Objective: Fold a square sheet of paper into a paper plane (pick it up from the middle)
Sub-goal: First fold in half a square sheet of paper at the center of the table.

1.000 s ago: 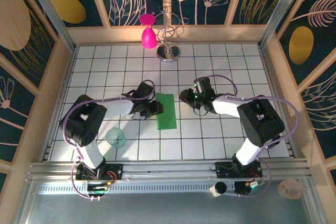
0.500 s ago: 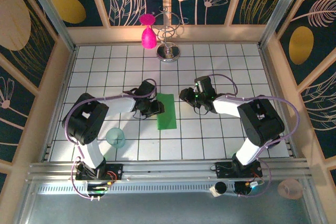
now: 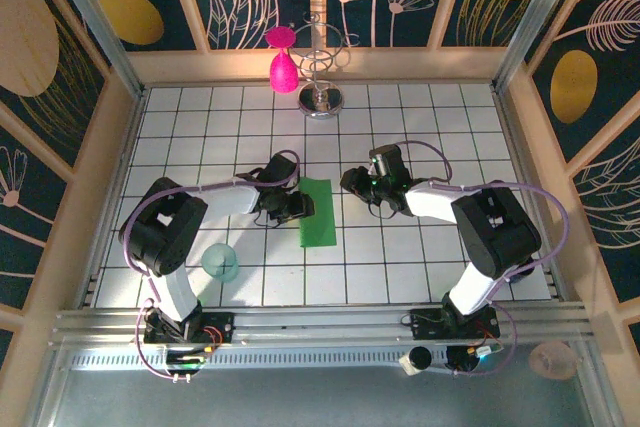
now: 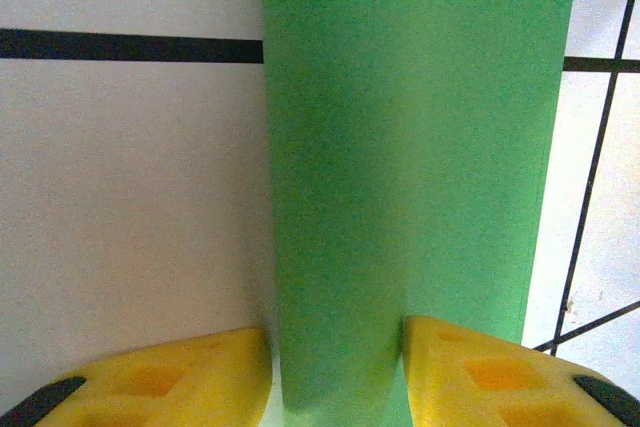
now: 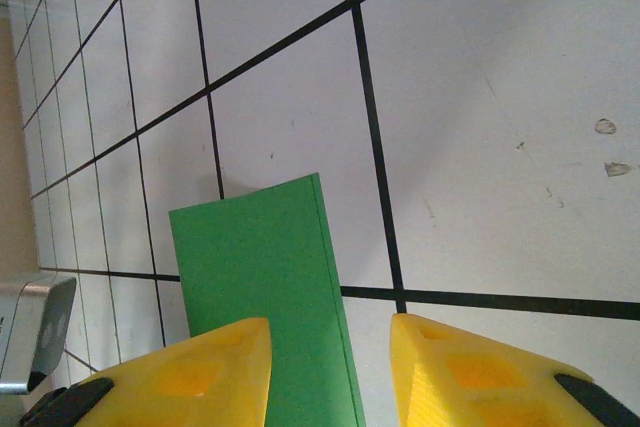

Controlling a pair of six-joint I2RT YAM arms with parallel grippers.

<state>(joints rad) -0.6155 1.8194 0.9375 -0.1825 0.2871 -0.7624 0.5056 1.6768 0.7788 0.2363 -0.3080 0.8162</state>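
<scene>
- While the left tool (image 4: 335, 352) lay low over the counter (image 4: 120, 197), its two yellow fingers (image 4: 180, 377) stood apart. The green sheet of paper (image 4: 400, 147) filled the gap between them and ran straight ahead from the tips.
- The finger on the left of that wrist view sat on bare tile just beside the sheet's long edge. The other finger sat over the paper. I could not tell whether either pad touched it.
- The right tool (image 5: 330, 347) also had its yellow fingers (image 5: 470, 367) spread, with nothing gripped. A corner of the sheet lay just ahead of it, and the paper ran back beneath one finger and partly into the gap.
- Seen from above, the sheet was folded to a long rectangle and lay flat between the two tools. The left tool was at its left long edge and the right tool near its far right corner.
- Behind the left tool, toward that arm's base, a translucent teal cup (image 3: 220, 262) stood on the tiles.
- Well beyond both tools, at the far edge of the counter, a pink teardrop object (image 3: 283, 69) stood just beside a metal stand (image 3: 322, 99).
</scene>
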